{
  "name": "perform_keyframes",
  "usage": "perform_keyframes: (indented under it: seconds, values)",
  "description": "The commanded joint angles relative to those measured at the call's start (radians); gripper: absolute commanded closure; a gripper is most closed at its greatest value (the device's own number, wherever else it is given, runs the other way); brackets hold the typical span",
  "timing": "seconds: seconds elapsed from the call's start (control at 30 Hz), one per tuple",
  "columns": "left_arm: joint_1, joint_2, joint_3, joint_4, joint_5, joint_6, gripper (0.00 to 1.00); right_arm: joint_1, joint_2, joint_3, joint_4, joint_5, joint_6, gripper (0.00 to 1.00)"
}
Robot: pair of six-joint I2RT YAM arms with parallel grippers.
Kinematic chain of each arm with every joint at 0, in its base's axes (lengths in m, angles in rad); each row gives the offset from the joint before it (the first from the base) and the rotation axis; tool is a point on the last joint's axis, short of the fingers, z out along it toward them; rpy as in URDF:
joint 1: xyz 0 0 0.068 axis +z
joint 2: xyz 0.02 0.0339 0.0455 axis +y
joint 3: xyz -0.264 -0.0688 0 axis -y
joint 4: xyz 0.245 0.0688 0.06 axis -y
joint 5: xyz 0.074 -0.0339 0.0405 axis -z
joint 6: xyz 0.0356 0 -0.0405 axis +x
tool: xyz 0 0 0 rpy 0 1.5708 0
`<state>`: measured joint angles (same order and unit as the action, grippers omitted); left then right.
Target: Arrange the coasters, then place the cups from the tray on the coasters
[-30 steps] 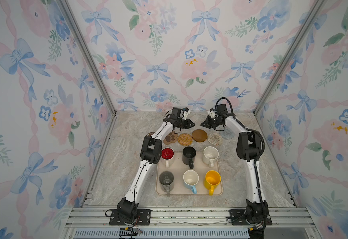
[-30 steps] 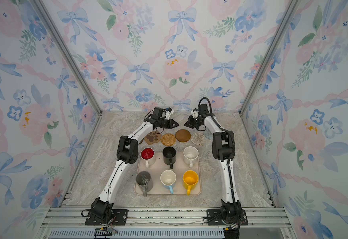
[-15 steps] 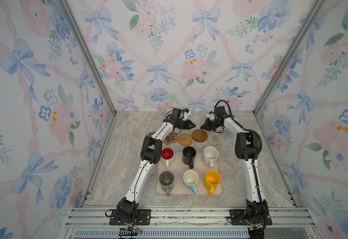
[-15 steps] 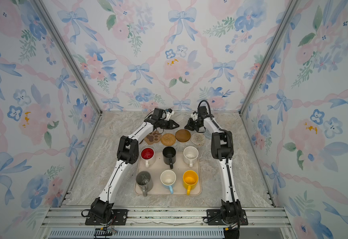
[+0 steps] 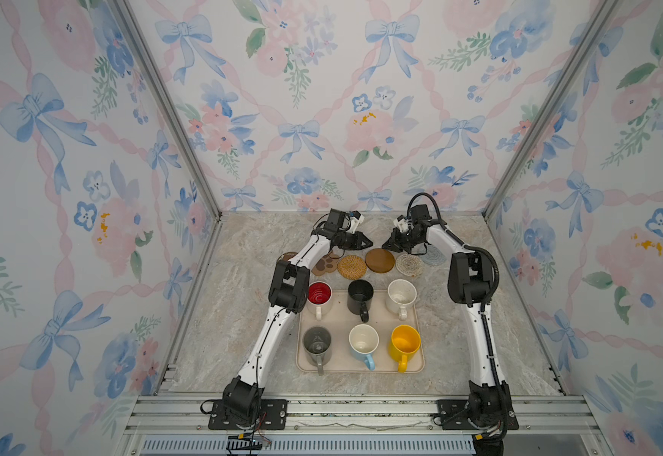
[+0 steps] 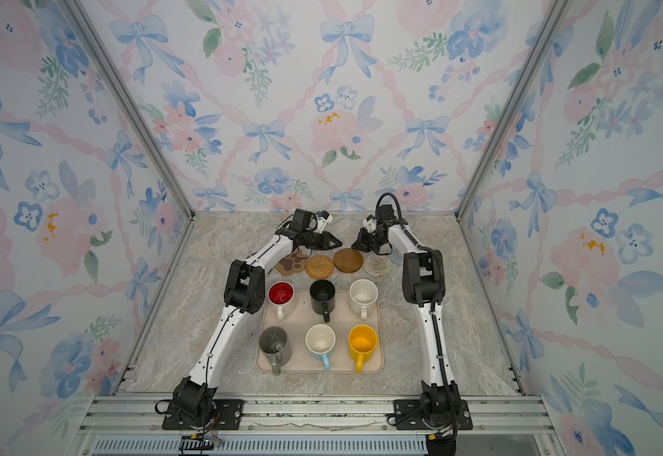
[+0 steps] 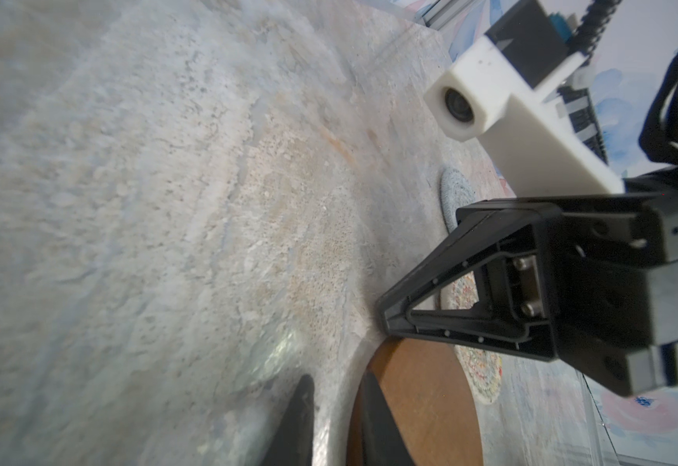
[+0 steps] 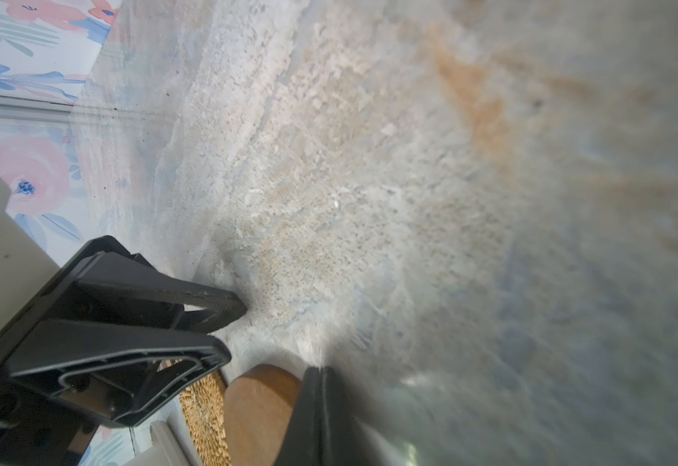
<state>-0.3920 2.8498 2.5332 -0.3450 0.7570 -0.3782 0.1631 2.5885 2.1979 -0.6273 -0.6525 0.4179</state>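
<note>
L tool (image 5: 367, 241): fingers a little apart, narrow gap, nothing clamped. Hangs low over marble-look worktop (image 5: 243, 316), far end. Gap also clear in left wrist view (image 7: 335, 377), bare worktop visible thru it.

R tool (image 5: 387, 245): fingers pressed together, empty; clear in right wrist view (image 8: 321, 377). Points tip-to-tip at L tool, near but apart.

Just base-side of both tool tips, btwn them: dark brown round wooden coaster (image 5: 379, 260), flat on worktop. Rim right at R tool tip; touching or not, cannot tell.

Out from that coaster on L tool's side, in a row:
- tan round rattan coaster (image 5: 352, 266), just beside it
- brown paw-shaped coaster (image 5: 325, 265), by L tool's forearm
- second dark brown wooden disc (image 5: 283, 257), mostly hidden behind L arm

On R tool's side:
- cream round woven coaster (image 5: 409, 264), just beside the wooden one
- pale blue-grey round woven coaster (image 5: 434, 256), partly under R arm

Well back from both tools, toward arm bases, btwn the arms: large beige rounded-rect tray w/ low rim (image 5: 381, 316). Holds all six handled mugs, upright, 2 rows of 3.
- Row nearer tools, L side to R side: white mug w/ red inside (image 5: 319, 294), black mug (image 5: 360, 295), cream speckled mug (image 5: 401, 294).
- Row farther from tools: grey mug (image 5: 317, 341), light blue mug w/ white inside (image 5: 363, 339), yellow mug (image 5: 405, 341).
</note>
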Motion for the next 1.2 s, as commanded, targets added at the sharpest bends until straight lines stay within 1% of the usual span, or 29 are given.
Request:
perform_keyframes:
  seconds: [0.0, 0.3, 0.6, 0.7, 0.83, 0.97, 1.1, 1.17]
  values:
    - [-0.002, 0.025, 0.017, -0.032, 0.022, 0.018, 0.82, -0.005, -0.035, -0.051, -0.032, 0.013, -0.021, 0.98]
    - [-0.022, 0.014, 0.018, -0.032, 0.042, 0.035, 0.83, -0.024, -0.092, -0.151, 0.020, 0.016, -0.012, 0.98]
    - [-0.033, 0.009, 0.019, -0.032, 0.062, 0.039, 0.84, -0.033, -0.125, -0.193, 0.038, 0.011, -0.014, 0.99]
    - [-0.033, -0.001, 0.022, -0.032, 0.052, 0.044, 0.84, -0.034, -0.140, -0.206, 0.052, 0.011, -0.010, 0.99]
    - [-0.032, -0.015, 0.067, -0.032, 0.046, 0.038, 0.84, -0.038, -0.170, -0.227, 0.076, 0.011, -0.002, 0.99]
    - [-0.029, -0.043, 0.125, -0.032, 0.005, 0.015, 0.83, -0.045, -0.215, -0.268, 0.125, 0.014, 0.020, 0.99]
    - [-0.005, -0.117, 0.148, -0.041, -0.084, -0.005, 0.83, -0.052, -0.272, -0.302, 0.152, 0.017, 0.026, 0.99]
    - [0.012, -0.165, 0.148, -0.081, -0.125, -0.003, 0.84, -0.053, -0.304, -0.320, 0.153, 0.020, 0.022, 0.99]
